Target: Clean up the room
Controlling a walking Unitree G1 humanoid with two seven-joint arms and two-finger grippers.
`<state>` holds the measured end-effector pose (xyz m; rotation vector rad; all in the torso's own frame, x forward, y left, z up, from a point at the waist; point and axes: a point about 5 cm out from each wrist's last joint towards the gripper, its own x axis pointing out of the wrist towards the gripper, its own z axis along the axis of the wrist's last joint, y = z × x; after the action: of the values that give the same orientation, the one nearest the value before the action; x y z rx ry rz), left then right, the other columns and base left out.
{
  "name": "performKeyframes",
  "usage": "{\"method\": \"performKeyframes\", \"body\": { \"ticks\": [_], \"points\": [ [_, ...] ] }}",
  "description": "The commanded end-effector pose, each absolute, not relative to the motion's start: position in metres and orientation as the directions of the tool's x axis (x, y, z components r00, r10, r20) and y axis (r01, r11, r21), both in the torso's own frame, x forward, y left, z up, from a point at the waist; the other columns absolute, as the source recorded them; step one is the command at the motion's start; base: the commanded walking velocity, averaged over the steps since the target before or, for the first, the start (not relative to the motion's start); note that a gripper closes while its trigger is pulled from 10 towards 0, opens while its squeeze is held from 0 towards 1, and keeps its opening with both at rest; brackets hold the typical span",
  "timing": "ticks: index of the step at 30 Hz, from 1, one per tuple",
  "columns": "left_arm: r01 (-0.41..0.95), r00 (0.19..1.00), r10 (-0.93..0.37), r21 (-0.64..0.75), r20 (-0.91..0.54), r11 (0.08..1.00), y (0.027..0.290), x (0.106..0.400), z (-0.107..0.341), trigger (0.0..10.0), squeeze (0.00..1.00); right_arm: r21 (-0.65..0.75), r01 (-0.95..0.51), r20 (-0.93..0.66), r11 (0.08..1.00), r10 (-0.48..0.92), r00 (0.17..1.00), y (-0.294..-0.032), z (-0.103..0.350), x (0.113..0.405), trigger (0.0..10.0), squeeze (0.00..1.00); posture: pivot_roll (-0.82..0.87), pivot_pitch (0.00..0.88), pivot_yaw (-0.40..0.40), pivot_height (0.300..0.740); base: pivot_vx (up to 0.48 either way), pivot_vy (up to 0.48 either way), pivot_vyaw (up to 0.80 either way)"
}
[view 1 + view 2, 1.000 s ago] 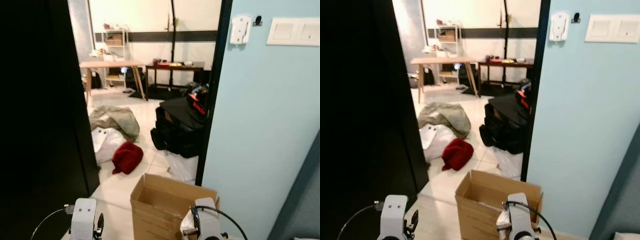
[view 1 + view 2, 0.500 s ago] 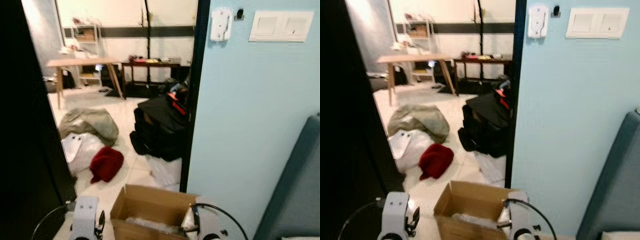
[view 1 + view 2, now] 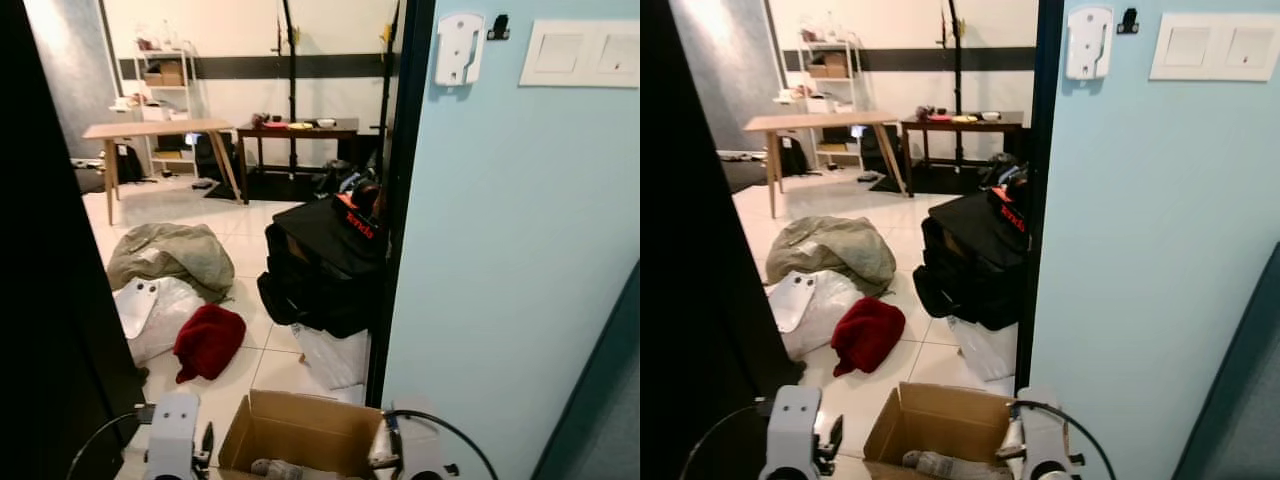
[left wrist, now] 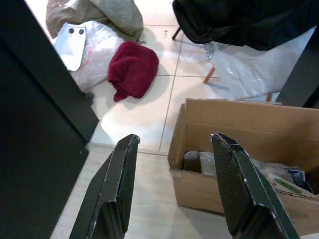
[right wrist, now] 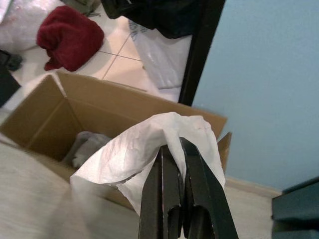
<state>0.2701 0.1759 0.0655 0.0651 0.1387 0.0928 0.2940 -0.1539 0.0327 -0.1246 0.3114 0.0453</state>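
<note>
An open cardboard box [image 3: 300,436] stands on the floor just before me, beside the doorway, with grey cloth and rubbish inside [image 4: 234,162]. My right gripper [image 5: 178,149] is shut on a crumpled white tissue [image 5: 144,149], held above the box's near right corner. My left gripper [image 4: 174,149] hangs open and empty beside the box's left side. Through the doorway, a dark red cloth [image 3: 208,340] lies on the white tiles, with a white plastic bag [image 3: 155,312] next to it and an olive bundle [image 3: 170,256] behind.
A black bag or chair pile [image 3: 325,262] sits by the black door frame [image 3: 395,200], with a white plastic sheet [image 3: 335,355] under it. A dark panel [image 3: 45,300] stands on my left and a light blue wall [image 3: 510,260] on my right. Tables [image 3: 165,130] stand at the room's far end.
The camera has swung and moved, so the doorway scene shifted in view. The box now sits lower in the frame, with its contents showing. Both arms keep their pose.
</note>
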Motion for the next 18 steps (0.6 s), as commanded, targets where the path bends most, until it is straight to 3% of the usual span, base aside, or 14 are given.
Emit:
{"method": "performKeyframes", "body": {
  "ticks": [1,11,18],
  "points": [
    [-0.084,0.982,0.095,0.076,-0.160,0.994,0.1754,0.2672,0.0605,10.0,0.00,-0.107,-0.051,-0.329,0.993,0.013,0.944,-0.1567,0.0286,0.2913,10.0,0.00,-0.05,0.051,0.003,0.740,0.266,0.000,0.00],
    [-0.083,0.982,0.094,0.074,-0.162,0.994,0.1753,0.2679,0.0602,10.0,0.00,-0.112,-0.051,-0.335,0.992,0.010,0.942,-0.1575,0.0279,0.2908,10.0,0.00,-0.05,0.051,0.006,0.740,0.264,0.000,0.00],
    [-0.074,0.977,0.090,0.090,-0.195,0.993,0.1739,0.2682,0.0559,10.0,0.00,-0.119,-0.055,-0.345,0.991,0.011,0.939,-0.1573,0.0261,0.2896,10.0,0.00,-0.05,0.051,0.005,0.740,0.000,0.000,0.00]
  ]
}}
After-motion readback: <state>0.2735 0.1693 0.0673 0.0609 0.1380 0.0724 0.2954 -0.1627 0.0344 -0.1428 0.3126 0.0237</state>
